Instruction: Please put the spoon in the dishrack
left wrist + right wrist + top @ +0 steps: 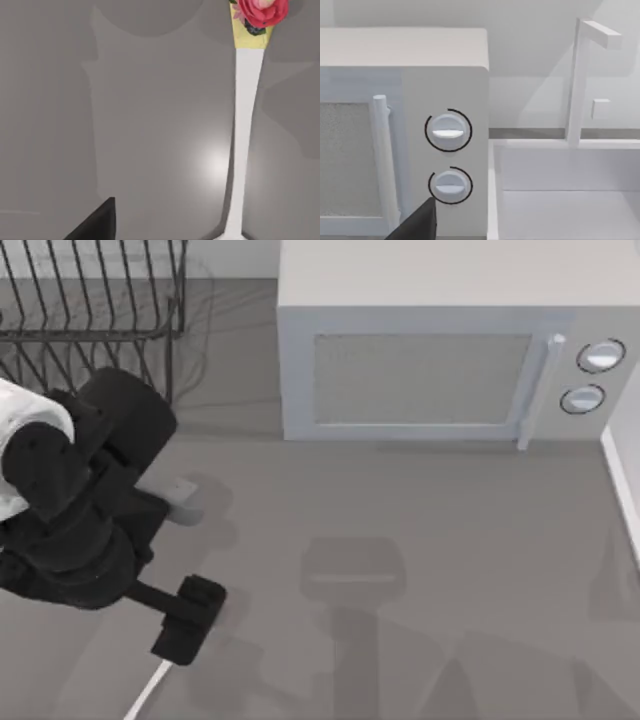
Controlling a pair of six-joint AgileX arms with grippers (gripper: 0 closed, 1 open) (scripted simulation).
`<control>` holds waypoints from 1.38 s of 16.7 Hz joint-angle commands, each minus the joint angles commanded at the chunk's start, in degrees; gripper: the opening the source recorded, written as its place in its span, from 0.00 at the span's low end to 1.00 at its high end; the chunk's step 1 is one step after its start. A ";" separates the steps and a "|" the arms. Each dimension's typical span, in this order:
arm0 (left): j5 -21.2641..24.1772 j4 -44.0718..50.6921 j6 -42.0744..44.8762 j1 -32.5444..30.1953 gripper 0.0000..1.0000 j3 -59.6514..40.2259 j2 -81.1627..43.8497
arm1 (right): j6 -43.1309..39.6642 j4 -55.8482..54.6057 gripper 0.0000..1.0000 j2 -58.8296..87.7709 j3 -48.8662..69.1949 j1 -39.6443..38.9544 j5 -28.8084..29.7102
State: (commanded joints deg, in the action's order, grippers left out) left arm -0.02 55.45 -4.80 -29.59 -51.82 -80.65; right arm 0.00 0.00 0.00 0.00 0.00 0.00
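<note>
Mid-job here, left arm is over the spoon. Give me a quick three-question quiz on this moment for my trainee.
1. True or false: the spoon already rests in the dishrack.
2. Which appliance stands to the right of the dishrack in the top view? A) toaster B) microwave C) kettle
3. Fill in: the left tool hovers near the spoon, which lies on the ____.

Key: 1 false, it lies on the table; 2 B; 3 table.

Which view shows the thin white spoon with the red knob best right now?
The left wrist view: the thin white spoon lies on the grey table, handle and red knob plain. The top view catches just a white sliver below the left gripper.
</note>
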 joint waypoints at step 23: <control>0.00 -21.74 0.02 -1.98 1.00 9.38 -17.78 | 0.00 0.00 1.00 0.00 0.00 0.00 0.00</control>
State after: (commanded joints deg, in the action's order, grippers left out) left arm -0.02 33.71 -4.78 -31.57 -42.44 -98.43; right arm 0.00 0.00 0.00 0.00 0.00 0.00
